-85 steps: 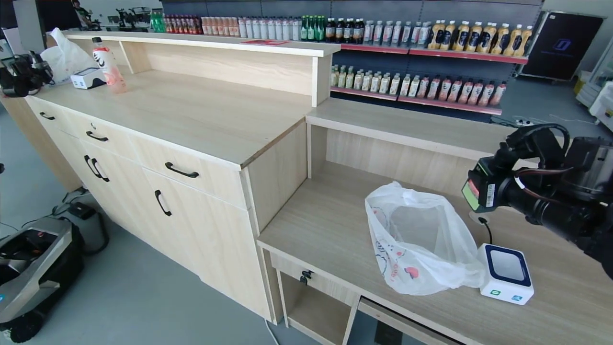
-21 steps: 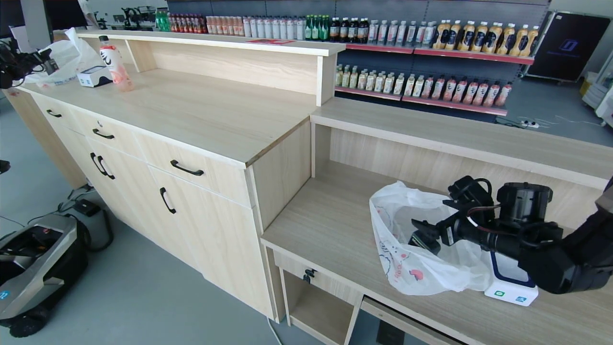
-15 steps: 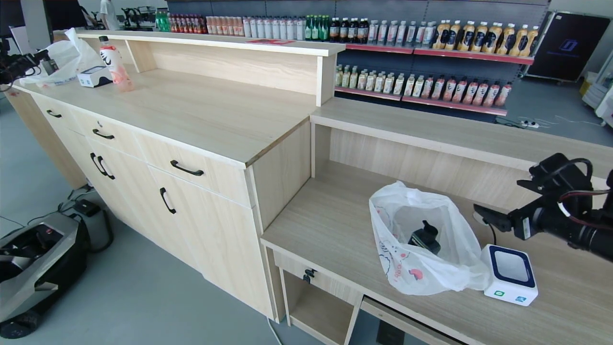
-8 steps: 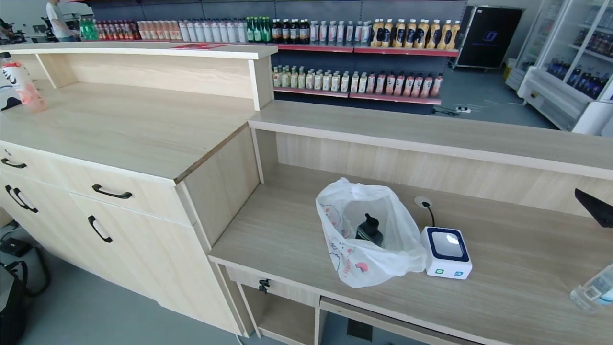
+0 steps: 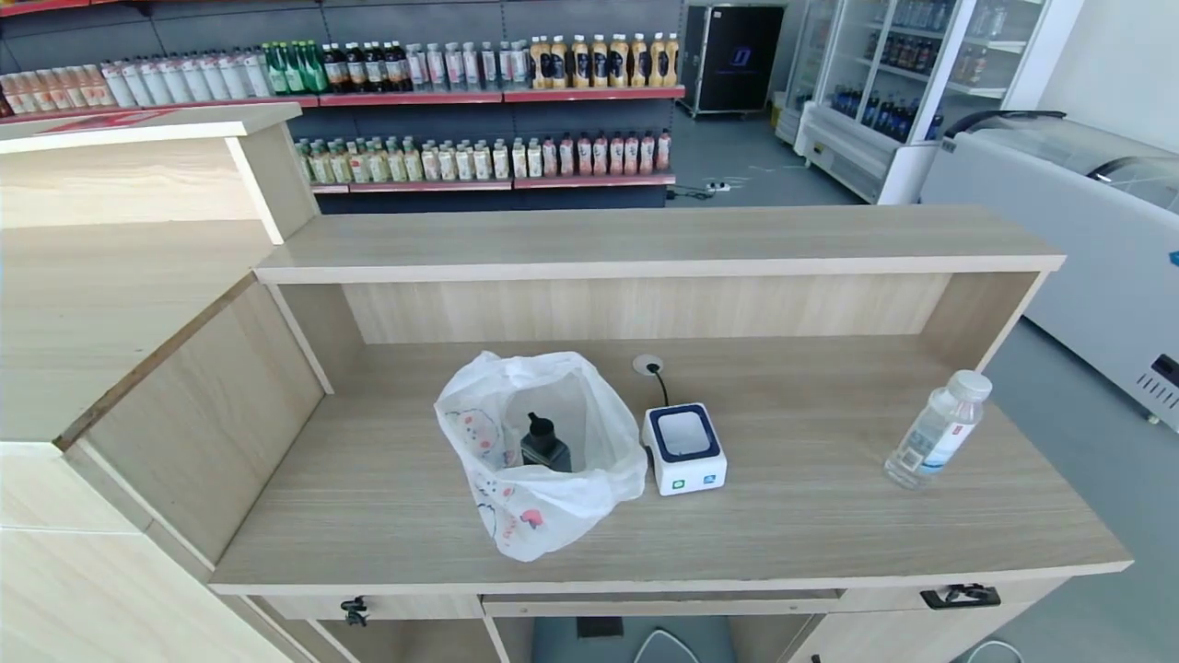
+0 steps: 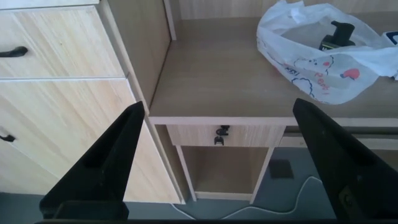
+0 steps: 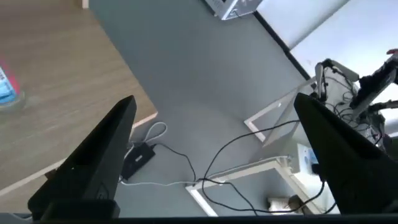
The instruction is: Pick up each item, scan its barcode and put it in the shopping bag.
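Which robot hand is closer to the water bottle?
Right, probably. The right gripper is over the floor beside the counter end with the bottle; the left gripper faces the bag, farther off.

Bright even daylight, soft shadows, bowed edges

On the counter [image 5: 811,516] the shopping bag [image 5: 543,502] stands left of the middle, with a pump bottle [image 5: 545,446] inside it. The scanner [image 5: 683,448] sits just beside the bag, on its right. A water bottle [image 5: 938,429] stands upright well apart, near the right end.

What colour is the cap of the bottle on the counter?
The cap is white, seen best in the head view.
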You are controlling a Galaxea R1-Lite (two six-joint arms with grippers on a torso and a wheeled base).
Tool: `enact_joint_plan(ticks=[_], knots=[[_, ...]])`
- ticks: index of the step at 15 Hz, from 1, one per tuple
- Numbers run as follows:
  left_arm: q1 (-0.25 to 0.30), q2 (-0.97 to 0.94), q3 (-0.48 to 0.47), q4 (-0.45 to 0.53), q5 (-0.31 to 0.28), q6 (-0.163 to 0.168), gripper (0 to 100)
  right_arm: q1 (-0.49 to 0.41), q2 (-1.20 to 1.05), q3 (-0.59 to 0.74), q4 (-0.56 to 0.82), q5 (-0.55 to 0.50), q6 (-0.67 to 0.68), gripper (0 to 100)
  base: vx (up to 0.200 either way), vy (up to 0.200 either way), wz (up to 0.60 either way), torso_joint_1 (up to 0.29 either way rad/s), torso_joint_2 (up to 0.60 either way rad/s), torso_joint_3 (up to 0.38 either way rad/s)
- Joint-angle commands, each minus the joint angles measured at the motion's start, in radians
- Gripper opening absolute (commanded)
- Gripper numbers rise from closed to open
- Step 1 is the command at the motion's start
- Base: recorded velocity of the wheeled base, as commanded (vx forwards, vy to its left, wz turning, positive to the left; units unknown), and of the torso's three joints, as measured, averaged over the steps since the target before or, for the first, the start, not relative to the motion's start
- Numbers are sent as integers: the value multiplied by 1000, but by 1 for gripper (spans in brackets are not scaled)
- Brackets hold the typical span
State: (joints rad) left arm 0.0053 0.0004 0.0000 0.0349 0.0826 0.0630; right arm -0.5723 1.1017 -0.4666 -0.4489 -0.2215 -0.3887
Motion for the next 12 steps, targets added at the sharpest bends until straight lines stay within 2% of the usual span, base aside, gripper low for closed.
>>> enact_joint_plan(ticks=[1, 4, 7, 12], knots=[[1, 0, 0, 0, 0, 0, 100, -116, 211, 3, 21, 68, 30, 100, 0, 0, 0, 0, 0, 0], [1, 0, 0, 0, 0, 0, 100, -222, 340, -7, -14, 307, 27, 100, 0, 0, 0, 0, 0, 0], [1, 0, 0, 0, 0, 0, 100, -239, 415, -14, -116, 516, 18, 100, 0, 0, 0, 0, 0, 0], [1, 0, 0, 0, 0, 0, 100, -231, 573, -44, -269, 663, -56, 100, 0, 0, 0, 0, 0, 0]])
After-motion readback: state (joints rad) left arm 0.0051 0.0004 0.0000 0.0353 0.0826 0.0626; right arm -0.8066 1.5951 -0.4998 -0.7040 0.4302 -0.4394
